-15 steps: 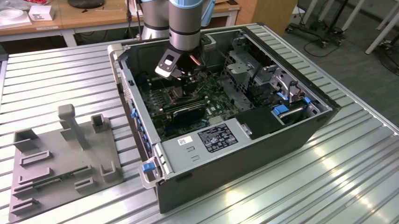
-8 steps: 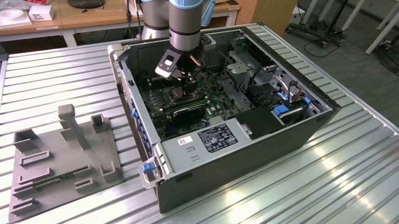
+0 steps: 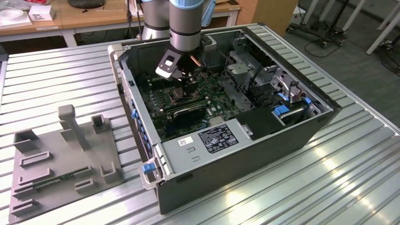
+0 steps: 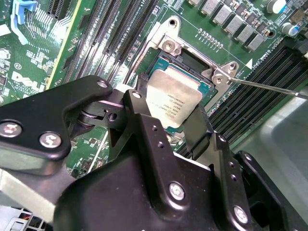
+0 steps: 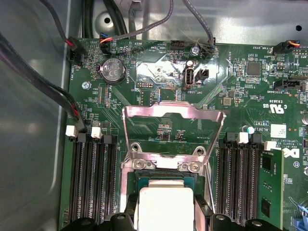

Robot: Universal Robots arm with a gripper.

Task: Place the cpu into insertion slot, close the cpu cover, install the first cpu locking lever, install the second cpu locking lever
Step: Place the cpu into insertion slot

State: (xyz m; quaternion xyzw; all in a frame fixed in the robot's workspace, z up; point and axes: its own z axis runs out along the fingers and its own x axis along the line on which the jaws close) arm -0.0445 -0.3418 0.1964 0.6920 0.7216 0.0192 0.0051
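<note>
My gripper (image 3: 187,88) reaches down into the open computer case (image 3: 312,136), over the motherboard. In both wrist views its black fingers (image 4: 139,103) flank the cpu (image 4: 174,96), a pale silvery square chip, and are shut on it. The cpu (image 5: 164,208) sits just over the insertion slot (image 4: 191,63), a dark square socket in a silvery metal frame; I cannot tell whether it touches the socket. The cpu cover (image 5: 173,111) stands raised behind the socket, hinged at its far edge. A thin locking lever (image 4: 269,87) sticks out beside the socket.
Long black memory slots (image 5: 94,183) run on both sides of the socket. Cables (image 5: 53,91) lie along the case wall. A drive cage (image 3: 250,75) fills the case's right, and a grey power supply lies along its near side. A grey fixture block (image 3: 62,154) stands on the slatted table at the exterior view's left.
</note>
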